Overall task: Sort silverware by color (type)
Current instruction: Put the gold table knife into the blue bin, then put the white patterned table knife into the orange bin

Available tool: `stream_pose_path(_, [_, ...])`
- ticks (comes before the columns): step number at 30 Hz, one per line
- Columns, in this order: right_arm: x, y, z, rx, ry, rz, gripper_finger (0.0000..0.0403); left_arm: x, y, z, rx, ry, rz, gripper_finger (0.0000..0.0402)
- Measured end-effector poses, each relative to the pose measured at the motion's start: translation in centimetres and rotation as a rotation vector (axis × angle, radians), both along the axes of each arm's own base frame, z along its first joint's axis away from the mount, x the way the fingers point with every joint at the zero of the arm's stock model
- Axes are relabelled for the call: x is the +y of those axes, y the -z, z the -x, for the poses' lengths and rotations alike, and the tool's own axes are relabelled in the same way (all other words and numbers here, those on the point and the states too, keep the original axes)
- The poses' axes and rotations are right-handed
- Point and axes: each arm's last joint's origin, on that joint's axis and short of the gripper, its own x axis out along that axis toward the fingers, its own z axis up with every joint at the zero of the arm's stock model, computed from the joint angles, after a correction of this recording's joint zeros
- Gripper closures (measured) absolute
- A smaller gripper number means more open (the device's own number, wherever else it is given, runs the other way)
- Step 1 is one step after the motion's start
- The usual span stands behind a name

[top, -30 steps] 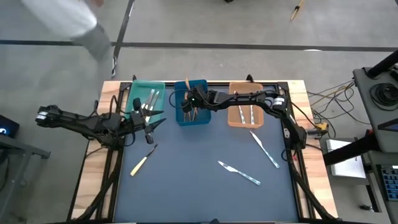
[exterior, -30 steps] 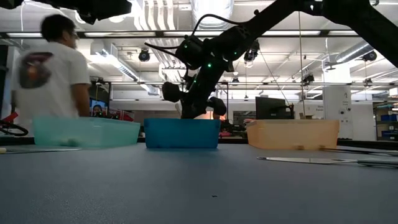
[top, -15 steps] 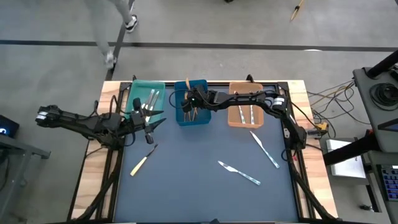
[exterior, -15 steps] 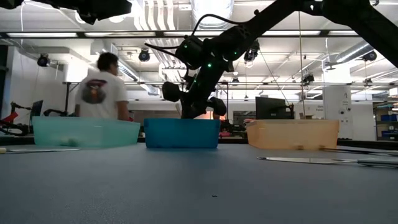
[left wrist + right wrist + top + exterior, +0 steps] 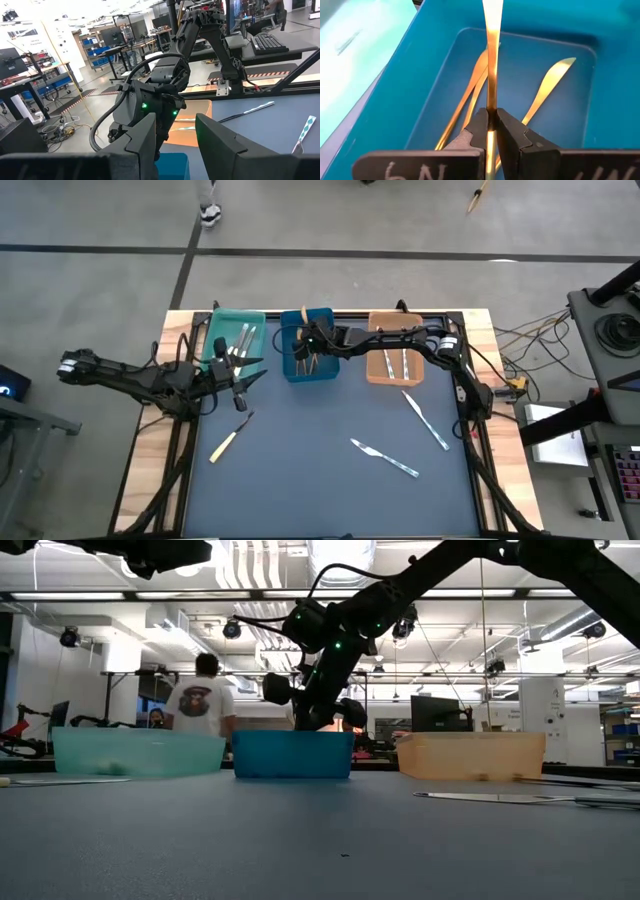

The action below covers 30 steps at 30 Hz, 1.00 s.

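While my right gripper is pinching a gold knife over the blue tray, my left gripper is idling, fingers parted; tilted release risks bouncing out.

arms: two, dark, jointed, slim links | right arm: black housing, small green indicator light, looping black cable | left arm: black, cables trailing along it | right gripper: two dark wedge-shaped fingers; white handwritten marks on the bar below | left gripper: two broad dark angular fingers
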Motion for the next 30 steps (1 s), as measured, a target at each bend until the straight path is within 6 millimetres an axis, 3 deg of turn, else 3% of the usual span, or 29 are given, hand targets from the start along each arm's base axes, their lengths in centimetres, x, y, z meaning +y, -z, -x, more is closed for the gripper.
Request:
stream_pose_path(7, [0.0,0.0,0.0,0.0,0.0,0.0,0.0384,0.0,0.0,0.0,0.001,0.0,0.0,0.028])
stream_pose_path(21, [0.0,0.0,0.0,0.0,-0.001,0.001,0.0301,0.0,0.0,0.0,0.001,0.0,0.0,0.028])
stream_pose_path(30, [0.2,-1.0,0.1,0.011,-0.06,0.03,0.0295,0.0,0.0,0.0,0.001,0.0,0.0,0.028])
